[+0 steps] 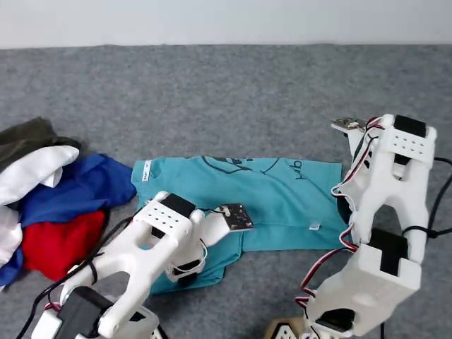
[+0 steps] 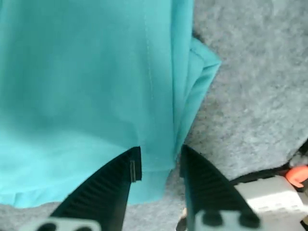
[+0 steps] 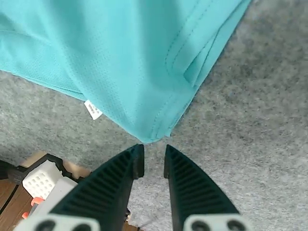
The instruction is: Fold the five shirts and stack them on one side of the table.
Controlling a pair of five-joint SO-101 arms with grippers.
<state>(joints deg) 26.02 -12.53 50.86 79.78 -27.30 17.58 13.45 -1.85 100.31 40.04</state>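
Four heaped shirts (image 1: pixel 63 191) appear from above; left pincer (image 2: pixel 161 149) straddles teal shirt (image 2: pixel 86 86) hem.

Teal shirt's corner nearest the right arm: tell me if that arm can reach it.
Probably yes: the right gripper sits just short of a corner of the teal shirt, fingers slightly apart, only bare carpet between.

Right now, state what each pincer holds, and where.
Left pincer straddles the hem of the teal shirt, jaws apart; right pincer at its corner: cannot tell.
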